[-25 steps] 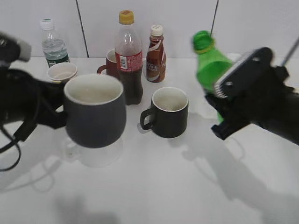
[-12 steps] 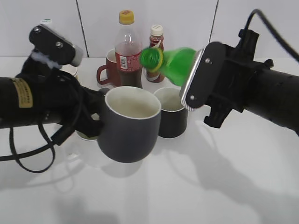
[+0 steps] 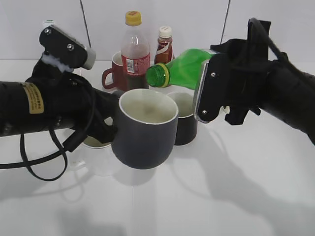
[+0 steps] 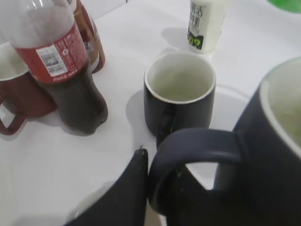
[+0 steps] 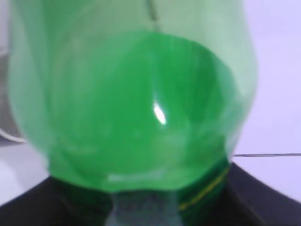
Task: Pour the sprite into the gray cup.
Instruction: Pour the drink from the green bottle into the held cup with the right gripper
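My left gripper (image 3: 109, 132) is shut on the handle of the gray cup (image 3: 145, 132) and holds it above the table at centre. The cup is dark charcoal with a cream inside; its handle fills the left wrist view (image 4: 197, 155). My right gripper (image 3: 209, 93) is shut on the sprite (image 3: 183, 69), a green bottle tipped almost level with its capped neck pointing left over the cup's far rim. The bottle fills the right wrist view (image 5: 131, 108). No liquid shows in the cup.
A straight-sided black mug (image 3: 186, 123) stands just behind the cup and also shows in the left wrist view (image 4: 178, 92). A cola bottle (image 3: 135, 54), a red mug (image 3: 114, 73), a brown coffee bottle (image 3: 164, 46) and a small white bottle (image 4: 205, 23) stand behind. A white mug (image 3: 93, 155) sits under my left arm.
The cup has moved right and a little down. The bottle has tipped from upright to near level, its neck swinging left over the cup's rim.
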### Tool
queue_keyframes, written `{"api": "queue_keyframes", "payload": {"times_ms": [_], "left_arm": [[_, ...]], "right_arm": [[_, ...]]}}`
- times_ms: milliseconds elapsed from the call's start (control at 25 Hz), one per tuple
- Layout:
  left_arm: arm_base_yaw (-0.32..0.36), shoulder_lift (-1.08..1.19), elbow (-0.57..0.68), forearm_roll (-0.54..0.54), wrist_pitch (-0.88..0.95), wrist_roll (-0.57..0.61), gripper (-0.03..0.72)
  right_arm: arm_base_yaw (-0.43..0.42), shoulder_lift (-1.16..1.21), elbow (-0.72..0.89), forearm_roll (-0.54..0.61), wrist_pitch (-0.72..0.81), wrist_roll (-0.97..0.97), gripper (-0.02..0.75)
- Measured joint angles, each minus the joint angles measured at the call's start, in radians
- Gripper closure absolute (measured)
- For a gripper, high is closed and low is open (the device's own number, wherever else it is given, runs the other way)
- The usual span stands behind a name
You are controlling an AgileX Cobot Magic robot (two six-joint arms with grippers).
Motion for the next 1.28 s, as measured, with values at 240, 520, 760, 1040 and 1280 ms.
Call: {"api": "queue_keyframes", "payload": {"times_ms": [240, 520, 760, 1040, 1280], "left_arm": [[-0.002, 0.000, 0.000, 0.000, -0.005, 0.000, 0.623], [-0.002, 0.000, 0.000, 0.000, -0.018, 0.000, 0.623], [-0.002, 0.000, 0.000, 0.000, -0.024, 0.000, 0.623], [-0.002, 0.000, 0.000, 0.000, -0.025, 0.000, 0.623], [-0.002, 0.000, 0.000, 0.000, -0.025, 0.000, 0.623]], "right_arm": [[0.000, 0.017, -0.005, 0.001, -0.050, -0.076, 0.334], [0.000, 0.017, -0.005, 0.001, -0.089, -0.142, 0.334], [0.000, 0.017, -0.005, 0.001, -0.098, -0.175, 0.334], [0.000, 0.017, -0.005, 0.016, -0.099, -0.175, 0.335], [0.000, 0.017, -0.005, 0.027, -0.092, -0.143, 0.335]]}}
